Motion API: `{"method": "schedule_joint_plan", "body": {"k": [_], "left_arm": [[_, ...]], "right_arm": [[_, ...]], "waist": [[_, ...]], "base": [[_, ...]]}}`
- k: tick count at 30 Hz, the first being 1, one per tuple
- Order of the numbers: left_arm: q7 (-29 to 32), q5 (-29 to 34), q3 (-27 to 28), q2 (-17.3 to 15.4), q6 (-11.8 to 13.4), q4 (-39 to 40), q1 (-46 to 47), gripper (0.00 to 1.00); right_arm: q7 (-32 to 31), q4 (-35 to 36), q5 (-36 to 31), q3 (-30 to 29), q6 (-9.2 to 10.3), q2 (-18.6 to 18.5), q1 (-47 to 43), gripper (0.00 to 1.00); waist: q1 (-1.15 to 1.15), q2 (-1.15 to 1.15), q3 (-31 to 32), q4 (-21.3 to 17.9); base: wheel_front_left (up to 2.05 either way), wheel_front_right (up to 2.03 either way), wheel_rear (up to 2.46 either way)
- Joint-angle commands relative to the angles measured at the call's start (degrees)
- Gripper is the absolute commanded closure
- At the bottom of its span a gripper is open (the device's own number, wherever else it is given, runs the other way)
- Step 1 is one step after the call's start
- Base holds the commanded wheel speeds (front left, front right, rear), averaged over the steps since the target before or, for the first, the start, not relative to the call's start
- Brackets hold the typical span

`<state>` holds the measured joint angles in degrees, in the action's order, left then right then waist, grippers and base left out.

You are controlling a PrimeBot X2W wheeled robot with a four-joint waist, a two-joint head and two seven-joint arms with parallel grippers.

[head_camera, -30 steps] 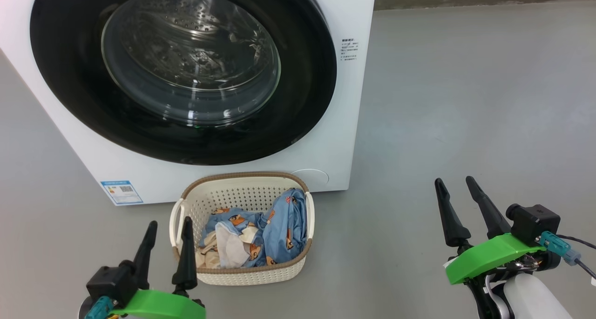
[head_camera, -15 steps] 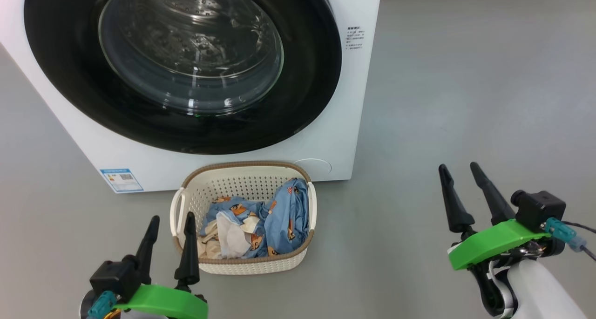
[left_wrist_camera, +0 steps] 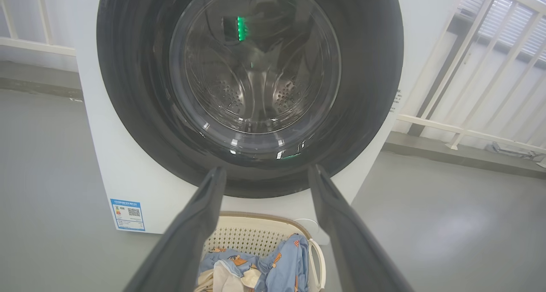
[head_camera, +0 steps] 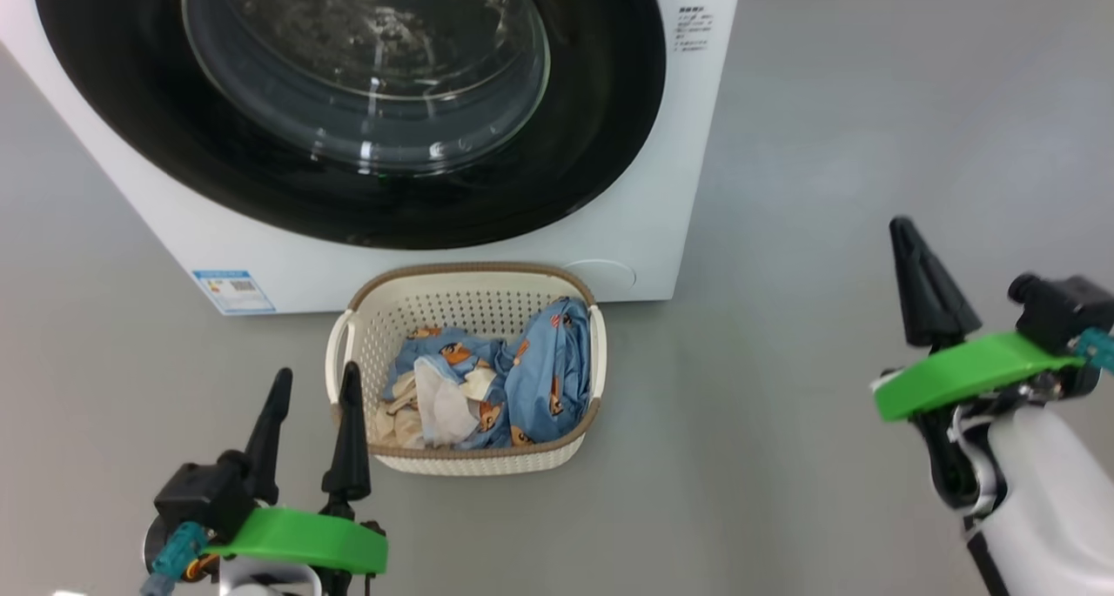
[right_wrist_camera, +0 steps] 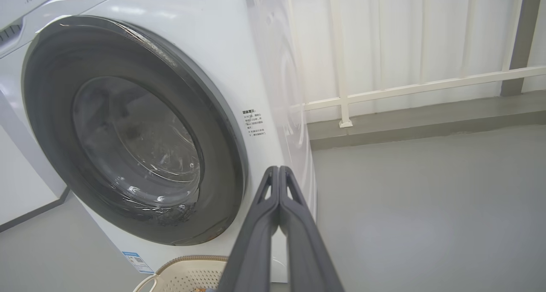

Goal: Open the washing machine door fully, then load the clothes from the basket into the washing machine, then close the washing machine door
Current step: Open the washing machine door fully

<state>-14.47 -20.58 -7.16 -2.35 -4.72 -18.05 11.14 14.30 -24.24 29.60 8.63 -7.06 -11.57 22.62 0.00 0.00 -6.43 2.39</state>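
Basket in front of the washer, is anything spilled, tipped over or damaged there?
Nothing stands out. The basket sits upright on the floor, the clothes lie bunched inside its rim, and the washing machine door looks shut and unbroken.

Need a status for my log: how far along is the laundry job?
Done: nothing yet; the washing machine door is shut and the clothes lie in the basket. In hand: the right gripper, shut and empty, is raised right of the washing machine; the left gripper hangs open by the basket. Left: opening, loading, closing.
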Motion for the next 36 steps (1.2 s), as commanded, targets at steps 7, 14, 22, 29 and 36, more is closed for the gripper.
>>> {"method": "schedule_joint_plan", "body": {"k": [7, 14, 22, 29, 36], "left_arm": [[-0.5, -0.6, 1.3, -0.5, 0.3, 2.5, 3.3, 0.0], [-0.5, -0.8, 0.8, -0.5, 0.1, 3.3, 4.3, 0.0], [-0.5, -1.3, 0.3, -0.5, 0.1, 4.1, 5.7, 0.0], [-0.5, -2.1, -0.3, -0.5, 0.2, 4.4, 6.7, 0.0], [-0.5, -2.9, -1.0, -0.5, 0.4, 4.7, 7.7, 0.0]], "right_arm": [[0.1, 0.0, 9.7, 1.9, -0.43, -3.8, 7.9, 1.0], [-1.7, -1.6, 17.8, 3.3, -0.43, -7.0, 13.4, 1.0], [-8.3, -3.3, 29.0, 4.9, -0.43, -10.7, 22.1, 1.0], [-17.1, -4.7, 42.0, 3.8, -0.43, -11.7, 28.7, 1.0], [-25.8, -6.9, 54.1, 1.6, -0.43, -10.5, 33.1, 1.0]], "waist": [[0.0, 0.0, -3.6, 2.5], [0.0, 0.0, -5.9, 3.9], [0.0, 0.0, -9.3, 5.7], [0.0, 0.0, -11.8, 7.4], [0.0, 0.0, -14.0, 9.4]], "base": [[0.0, 0.0, 0.0], [0.0, 0.0, 0.0], [0.0, 0.0, 0.0], [0.0, 0.0, 0.0], [0.0, 0.0, 0.0]]}}
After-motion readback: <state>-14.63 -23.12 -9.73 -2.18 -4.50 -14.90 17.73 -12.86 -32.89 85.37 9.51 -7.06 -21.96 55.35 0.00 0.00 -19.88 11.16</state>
